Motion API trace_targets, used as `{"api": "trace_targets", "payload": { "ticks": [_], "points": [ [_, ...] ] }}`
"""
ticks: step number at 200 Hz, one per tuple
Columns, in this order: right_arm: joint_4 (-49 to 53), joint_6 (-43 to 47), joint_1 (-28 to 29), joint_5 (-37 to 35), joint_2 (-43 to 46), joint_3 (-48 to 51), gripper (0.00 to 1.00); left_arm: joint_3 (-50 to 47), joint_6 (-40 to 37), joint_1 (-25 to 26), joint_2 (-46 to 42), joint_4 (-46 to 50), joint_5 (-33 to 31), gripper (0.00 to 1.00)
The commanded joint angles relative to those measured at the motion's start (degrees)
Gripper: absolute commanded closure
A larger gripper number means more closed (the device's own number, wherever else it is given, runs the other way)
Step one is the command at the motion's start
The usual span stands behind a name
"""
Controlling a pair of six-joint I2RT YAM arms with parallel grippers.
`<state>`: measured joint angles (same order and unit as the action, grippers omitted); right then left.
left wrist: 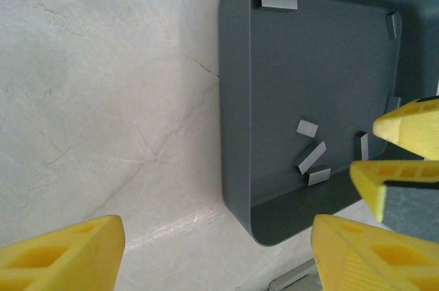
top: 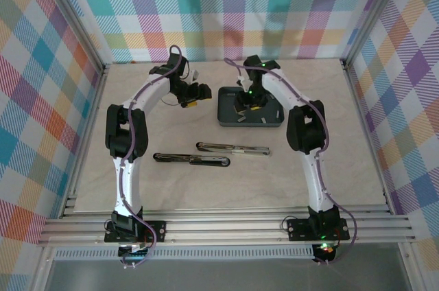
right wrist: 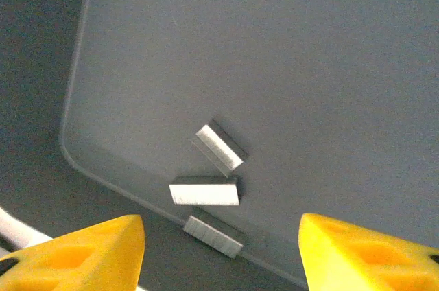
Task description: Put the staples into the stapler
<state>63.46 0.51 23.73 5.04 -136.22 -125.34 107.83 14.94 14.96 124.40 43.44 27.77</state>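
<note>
Dark grey plastic, shallow and rounded at the corners: that is the rectangular tray (left wrist: 233, 99) my right claw (right wrist: 221, 226) hangs over. Its yellow wedge-shaped fingers (right wrist: 96, 246) are spread wide, with nothing pinched between them. The staples (right wrist: 204, 191), tiny short silver-grey metal strips, lie loose on the tray floor. My right wrist camera shows three of them clustered by one rounded corner. One is tilted, one lies level just beside it, and the third sits at the foot of the tray wall, right under the gap between my fingers. My left wrist camera shows more strips scattered in the tray, one against the wall in a far corner and another along the opposite wall. My left claw (left wrist: 218, 236) is also spread apart and empty. It hovers over the pale, marbled stone-look table (top: 343, 167) just beside the tray's outer wall, and from there I can see my right fingers reaching down into the tray among the strips. From above, the long black and silver metal stapler (top: 212, 154) lies flat on the table between the tray and my two bases. It appears as two slim bars, staggered, with a small gap between them. It lies apart from the tray and from both claws.
</note>
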Motion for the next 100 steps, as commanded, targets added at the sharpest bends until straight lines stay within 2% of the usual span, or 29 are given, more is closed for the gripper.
{"api": "trace_targets", "payload": {
  "ticks": [1,56,100],
  "points": [
    [0.32,-0.07,1.45,-4.56,-1.67,-0.23,0.35,-0.15,-1.27,0.42,0.30,1.82,0.27,0.28],
    [-0.10,-0.51,3.77,-5.01,-3.23,0.09,0.32,-0.84,-1.24,0.42,0.06,1.58,0.40,0.28],
    [0.38,-1.66,3.96,-9.60,-4.42,0.18,0.33,-1.13,-1.46,0.42,-0.17,1.65,0.18,0.28]
  ]
}}
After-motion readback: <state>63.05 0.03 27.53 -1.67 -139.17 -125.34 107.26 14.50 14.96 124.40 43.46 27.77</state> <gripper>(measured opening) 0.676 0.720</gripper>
